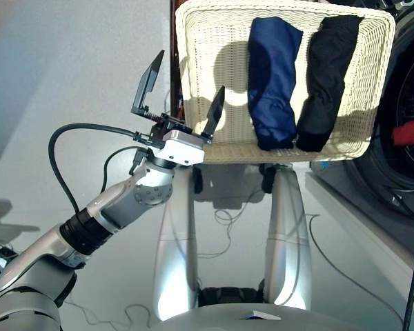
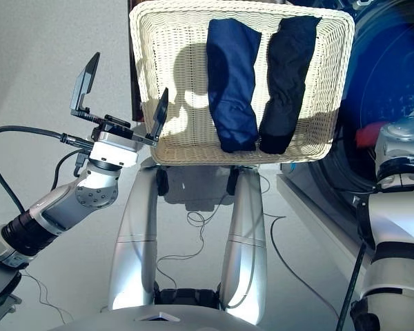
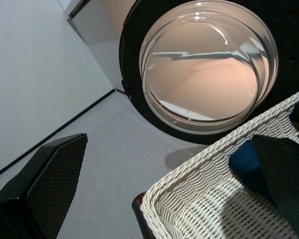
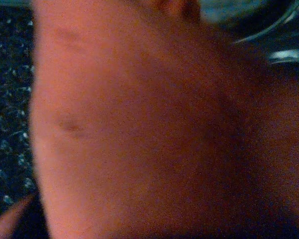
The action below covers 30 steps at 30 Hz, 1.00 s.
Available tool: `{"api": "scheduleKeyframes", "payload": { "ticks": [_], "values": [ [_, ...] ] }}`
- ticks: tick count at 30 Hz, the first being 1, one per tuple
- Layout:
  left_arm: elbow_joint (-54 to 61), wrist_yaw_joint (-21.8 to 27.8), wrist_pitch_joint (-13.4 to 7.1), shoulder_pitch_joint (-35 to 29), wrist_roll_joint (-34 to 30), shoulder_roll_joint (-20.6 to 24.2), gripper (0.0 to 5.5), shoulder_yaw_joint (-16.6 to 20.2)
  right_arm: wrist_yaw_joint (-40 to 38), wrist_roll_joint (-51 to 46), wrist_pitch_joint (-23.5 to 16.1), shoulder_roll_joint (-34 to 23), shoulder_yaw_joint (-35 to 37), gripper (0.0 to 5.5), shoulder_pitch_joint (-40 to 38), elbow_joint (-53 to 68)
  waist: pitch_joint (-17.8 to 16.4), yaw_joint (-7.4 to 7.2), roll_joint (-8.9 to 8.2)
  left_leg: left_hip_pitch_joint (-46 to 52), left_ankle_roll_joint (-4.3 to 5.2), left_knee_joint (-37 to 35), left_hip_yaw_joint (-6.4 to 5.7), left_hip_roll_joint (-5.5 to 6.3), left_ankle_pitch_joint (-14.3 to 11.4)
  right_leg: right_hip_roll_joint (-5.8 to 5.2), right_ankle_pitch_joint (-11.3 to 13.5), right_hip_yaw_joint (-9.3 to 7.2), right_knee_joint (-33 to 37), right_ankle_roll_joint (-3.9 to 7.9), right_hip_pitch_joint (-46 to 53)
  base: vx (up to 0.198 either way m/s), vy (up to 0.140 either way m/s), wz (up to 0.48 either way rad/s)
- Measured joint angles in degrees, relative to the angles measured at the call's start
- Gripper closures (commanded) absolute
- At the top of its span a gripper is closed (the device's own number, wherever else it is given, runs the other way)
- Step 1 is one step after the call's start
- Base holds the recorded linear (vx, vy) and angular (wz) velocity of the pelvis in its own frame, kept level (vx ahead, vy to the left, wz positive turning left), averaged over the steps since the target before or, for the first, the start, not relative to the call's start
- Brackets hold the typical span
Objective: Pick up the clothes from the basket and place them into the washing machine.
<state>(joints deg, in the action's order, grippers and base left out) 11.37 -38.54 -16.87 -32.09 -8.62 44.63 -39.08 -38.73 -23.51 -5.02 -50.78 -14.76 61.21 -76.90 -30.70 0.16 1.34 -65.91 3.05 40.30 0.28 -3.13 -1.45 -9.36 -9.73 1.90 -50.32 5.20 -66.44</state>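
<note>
Lying in basket (image 1: 207, 41): navy roll (image 1: 272, 83), black roll (image 1: 328, 79).

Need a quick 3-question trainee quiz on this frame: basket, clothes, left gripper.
1. True or false: three rolls lie in the basket.
2. The left gripper is: A) shut on cloth; B) open and empty, at the basket's left rim; C) inside the drum.
3. Fill in: the red cloth shows at the ___ opening, not in the basket.

Key:
1. False; only the navy roll and the black roll are in it.
2. B.
3. Washing machine.
</note>
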Motion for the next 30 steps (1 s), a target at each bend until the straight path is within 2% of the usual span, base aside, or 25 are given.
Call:
{"api": "scheduleKeyframes", "payload": {
  "ticks": [5, 9, 12, 16, 19, 25, 30],
  "values": [
    [0.0, 0.0, 0.0, 0.4, 0.0, 0.0, 0.00, 0.1, 0.8, -1.8, -0.7, 0.1, 0.0, 0.00, -0.2, 1.7, 0.0, 0.01, 0.00, 0.0, -0.07, -0.2, 0.06, -0.05, -0.1, 0.02, 0.0, 0.03, 0.2, 0.03, 0.0, 0.000, 0.000, 0.000],
    [0.0, 0.0, 0.2, 1.2, 0.1, -0.3, 0.00, 1.1, 2.0, -4.9, -3.0, 2.2, -0.2, 0.00, -2.2, 6.6, 0.0, -0.34, -0.01, 0.1, -0.04, 0.0, 0.28, -0.33, -0.3, 0.31, 0.0, 0.19, 0.5, 0.02, 0.0, 0.000, 0.000, 0.000],
    [0.1, 0.0, 0.8, 2.7, 0.1, -0.8, 0.00, 3.2, 3.1, -6.2, -5.5, 6.0, -0.7, 0.00, -7.3, 19.0, 0.0, -0.67, -0.04, 0.2, -0.06, -0.1, 0.65, -0.82, -0.5, 0.80, 0.0, 0.51, 0.7, -0.08, 0.0, 0.000, 0.000, 0.000],
    [0.6, 0.0, 1.3, 5.1, 0.1, -0.8, 0.00, 5.9, 3.2, -6.2, -8.2, 11.7, -1.8, 0.00, -14.1, 34.2, 0.0, -2.19, -0.15, 0.4, -0.16, -0.2, 0.92, -1.05, -0.5, 1.01, 0.1, 0.68, 1.0, -0.12, 0.0, 0.000, 0.000, 0.000],
    [0.7, 0.0, 1.4, 5.8, 0.1, -0.8, 0.00, 6.4, 3.8, -5.9, -9.2, 14.6, -3.7, 0.00, -19.1, 43.1, 0.0, -3.30, -0.41, 0.4, -0.30, -0.2, 1.27, -1.14, -0.7, 1.09, 0.1, 0.96, 1.3, -0.01, 0.0, 0.000, 0.000, 0.000],
    [0.8, -0.1, 1.7, 6.9, 0.1, -1.0, 0.00, 7.9, 6.1, -3.5, -10.6, 18.5, -5.6, 0.00, -29.0, 58.2, 0.0, -4.26, -0.96, 0.6, -0.33, -0.2, 1.52, -1.52, -1.0, 1.49, 0.2, 1.20, 1.5, 0.02, 0.1, 0.000, 0.000, 0.000],
    [0.8, -0.1, 1.8, 7.0, 0.1, -1.0, 0.00, 7.9, 9.5, 1.0, -11.9, 18.2, -7.8, 0.00, -31.9, 66.0, 0.0, -4.71, -1.30, 1.1, -0.19, -0.2, 1.56, -1.84, -1.2, 1.82, 0.3, 1.28, 1.5, -0.10, 0.4, 0.000, 0.000, 0.000]
  ]
}}
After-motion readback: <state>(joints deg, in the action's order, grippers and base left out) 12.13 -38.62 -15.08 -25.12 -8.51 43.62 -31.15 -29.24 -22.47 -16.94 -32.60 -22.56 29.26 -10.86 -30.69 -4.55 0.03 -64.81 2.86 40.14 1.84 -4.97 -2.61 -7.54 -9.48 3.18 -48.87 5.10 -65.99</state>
